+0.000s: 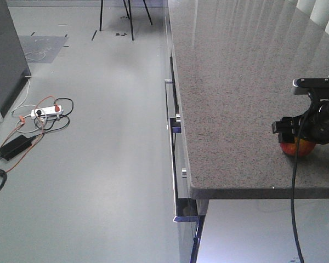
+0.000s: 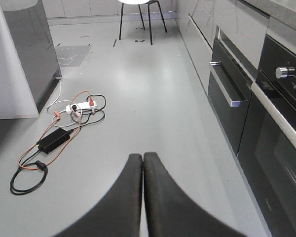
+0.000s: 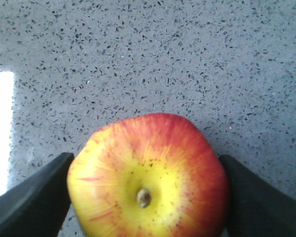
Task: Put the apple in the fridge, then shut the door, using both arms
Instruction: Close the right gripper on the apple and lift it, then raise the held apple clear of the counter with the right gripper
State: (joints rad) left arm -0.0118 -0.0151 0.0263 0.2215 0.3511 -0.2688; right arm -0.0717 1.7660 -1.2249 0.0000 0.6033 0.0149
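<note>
The apple (image 3: 148,177), red with a yellow middle, rests on the speckled grey counter (image 3: 148,59). My right gripper (image 3: 145,159) is shut on it, a black finger pressed against each side. From the front view, the apple (image 1: 296,148) shows just under the right gripper (image 1: 299,134), near the counter's front right edge. My left gripper (image 2: 142,155) is shut on nothing and hangs over the bare floor. A tall grey panel (image 2: 29,49) at the far left looks like the fridge's outer side (image 1: 5,55). The door and the inside are out of view.
A power strip with tangled cables and a black adapter (image 1: 44,112) lies on the floor at the left (image 2: 79,106). Stool legs (image 2: 143,19) stand at the back. Dark ovens and handled drawers (image 2: 276,123) line the right, below the counter edge (image 1: 178,126).
</note>
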